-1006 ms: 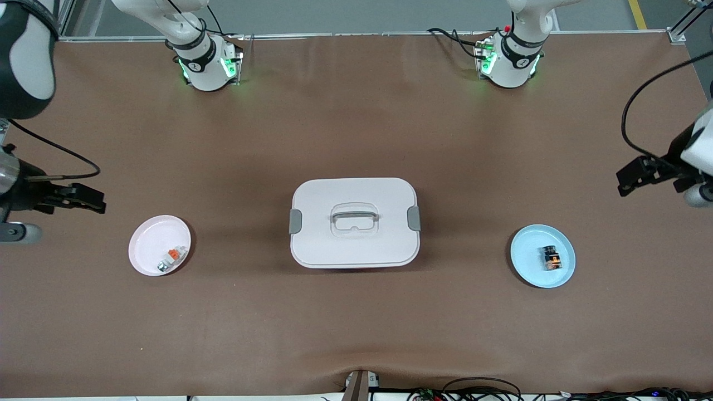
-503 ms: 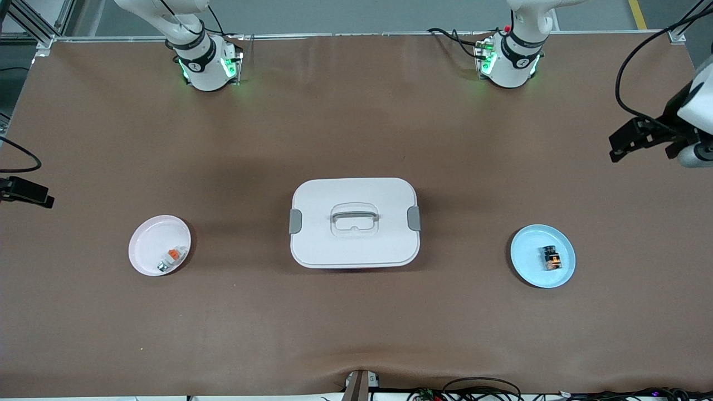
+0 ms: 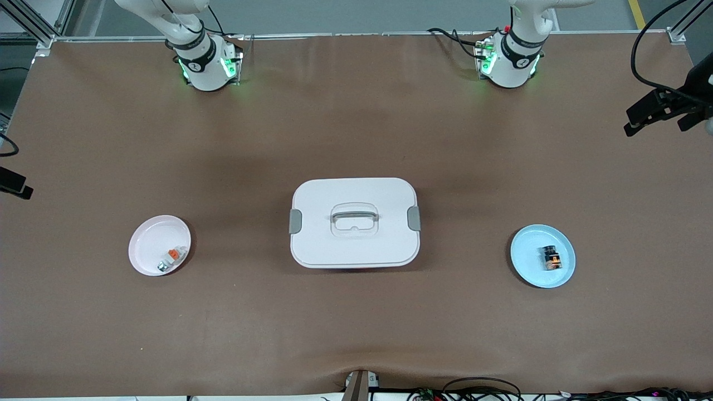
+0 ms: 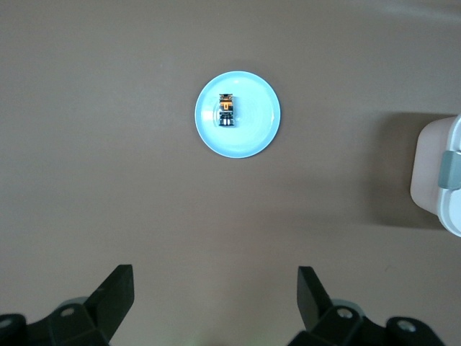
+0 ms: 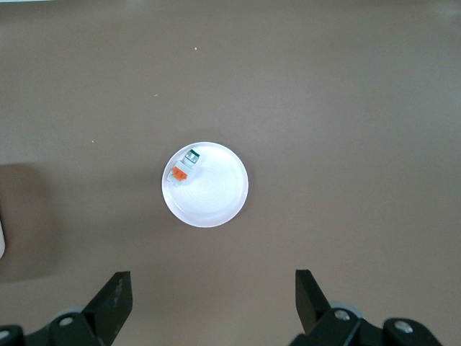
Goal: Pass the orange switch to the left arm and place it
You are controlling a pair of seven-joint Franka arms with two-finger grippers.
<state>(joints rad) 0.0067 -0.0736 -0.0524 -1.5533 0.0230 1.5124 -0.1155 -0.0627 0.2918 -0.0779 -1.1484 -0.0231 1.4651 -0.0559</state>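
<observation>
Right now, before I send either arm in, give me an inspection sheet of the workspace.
Surface: brown table cover, smooth and flat.
Job's things: orange switch lies on the pink plate toward the right arm's end; box at mid-table, lid on, clips down.
Clutter: blue plate toward the left arm's end holds a small black-and-orange part.
Grippers: left gripper open, empty, high over its end of the table; right gripper open, empty, high over its end.
Cables: black cable loops to the left arm's wrist; wires along the nearest table edge.
Surroundings: grey floor, aluminium frame posts at the corners.
</observation>
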